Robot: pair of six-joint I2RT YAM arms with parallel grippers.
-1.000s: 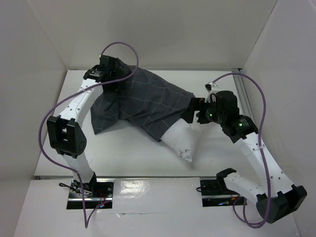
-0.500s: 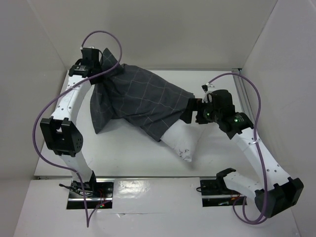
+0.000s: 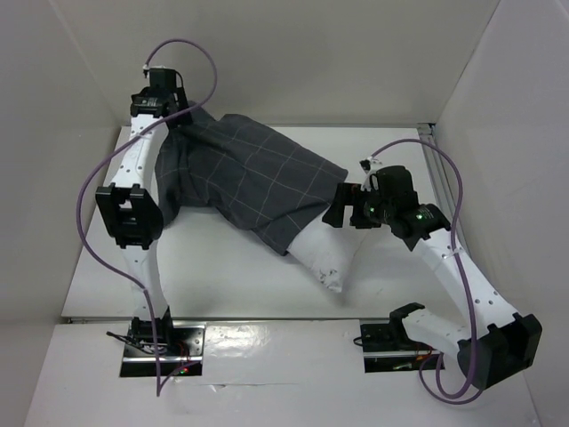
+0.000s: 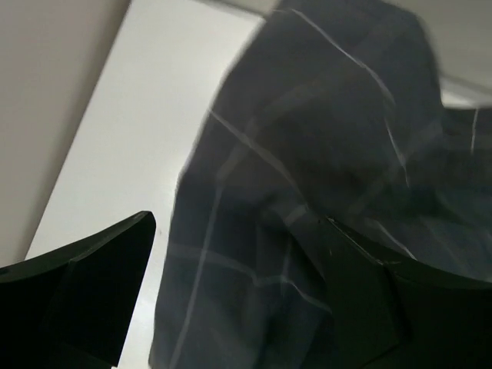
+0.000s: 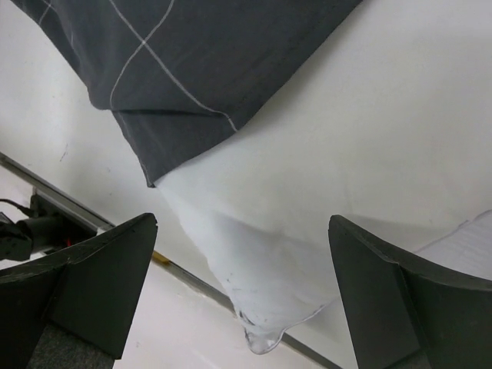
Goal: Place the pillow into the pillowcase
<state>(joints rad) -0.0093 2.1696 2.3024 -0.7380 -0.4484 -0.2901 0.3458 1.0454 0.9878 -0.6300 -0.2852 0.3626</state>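
The dark grey grid-lined pillowcase point(image 3: 249, 178) lies slantwise across the table from the far left corner toward the middle. The white pillow point(image 3: 327, 253) sticks out of its near right end, with one corner pointing at the table's front edge. My left gripper point(image 3: 176, 114) hovers at the cloth's far left corner. In the left wrist view its jaws point(image 4: 238, 223) stand wide, open, with the blurred pillowcase point(image 4: 323, 115) beneath and between them. My right gripper point(image 3: 338, 206) is open beside the sleeve's mouth. In its own view the gripper point(image 5: 243, 223) hangs over the bare pillow point(image 5: 346, 154) and the pillowcase hem point(image 5: 192, 115).
White walls close in the white table point(image 3: 222, 276) at the back, left and right. A rail point(image 3: 434, 156) runs along the right side. The metal front strip point(image 5: 192, 280) lies just past the pillow's corner. Both arm bases stand at the near edge, and purple cables loop off both arms.
My left arm swung back and left into the far corner, dragging the pillowcase's corner with it, and the cloth now stretches that way. The right gripper dropped slightly toward the pillow.
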